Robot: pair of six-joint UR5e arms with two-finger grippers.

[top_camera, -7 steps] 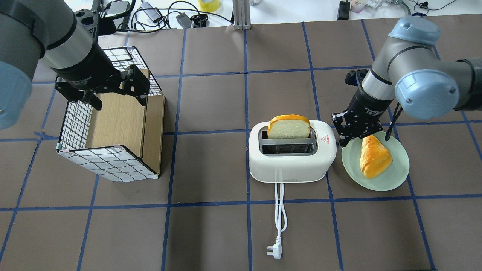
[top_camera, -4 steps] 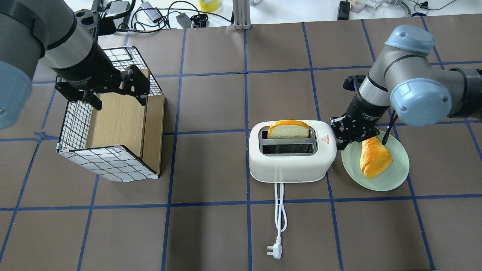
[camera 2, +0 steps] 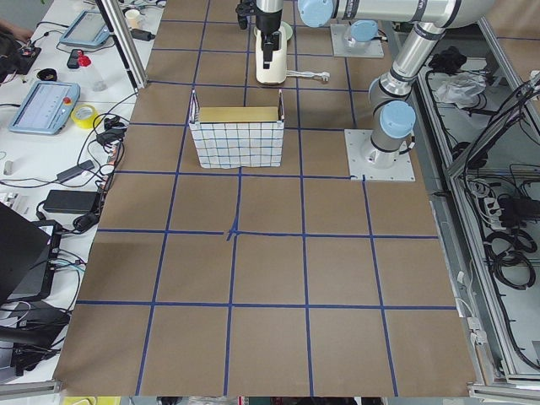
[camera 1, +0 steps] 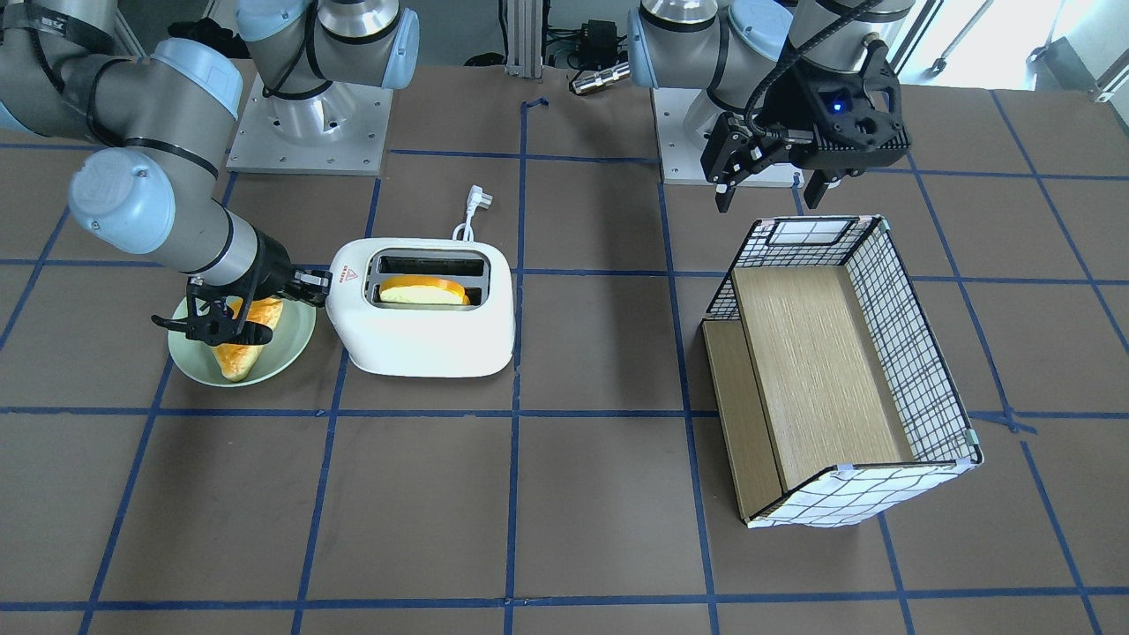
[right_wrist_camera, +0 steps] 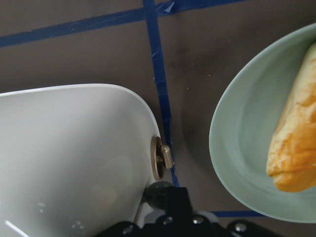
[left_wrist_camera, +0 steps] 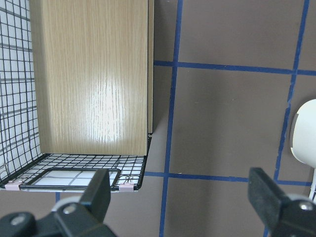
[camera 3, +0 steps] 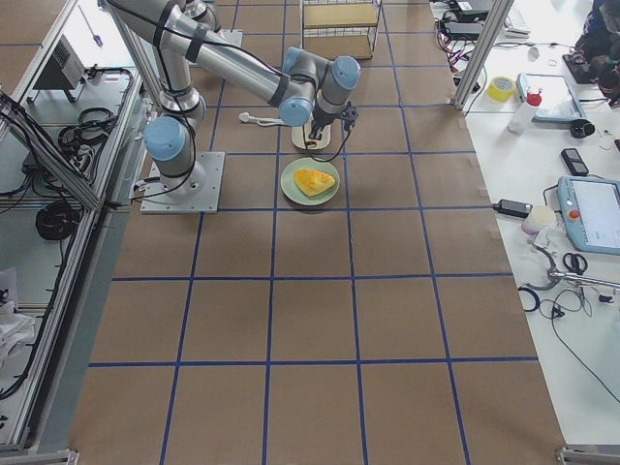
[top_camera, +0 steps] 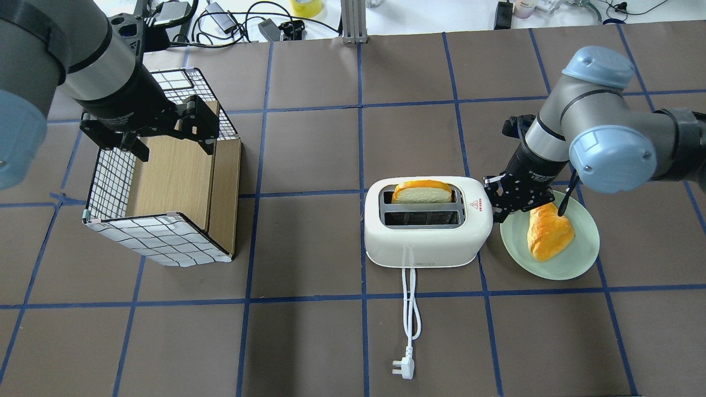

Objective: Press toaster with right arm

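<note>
Toaster: the white toaster (top_camera: 427, 231) stood mid-tabletop (top_camera: 309, 331), a bread slice (top_camera: 422, 193) low in its far slot, a green plate (top_camera: 551, 273) just beside.
Handling: light, slick plastic, I judged; likely to skid unless its grey lever (right_wrist_camera: 162, 157) was pressed straight down.
Writing: a red warning triangle (top_camera: 473, 204); the small red text was unreadable.
My right hand (right_wrist_camera: 168, 197): closed, empty, tip at the lever.
My left hand (left_wrist_camera: 182, 197): open above the checked box (top_camera: 165, 193).

Red warning triangle (top_camera: 473, 204) on top of white rounded plastic toaster (top_camera: 424, 242), centre-right of frame; red lettering beside it unreadable.
</note>
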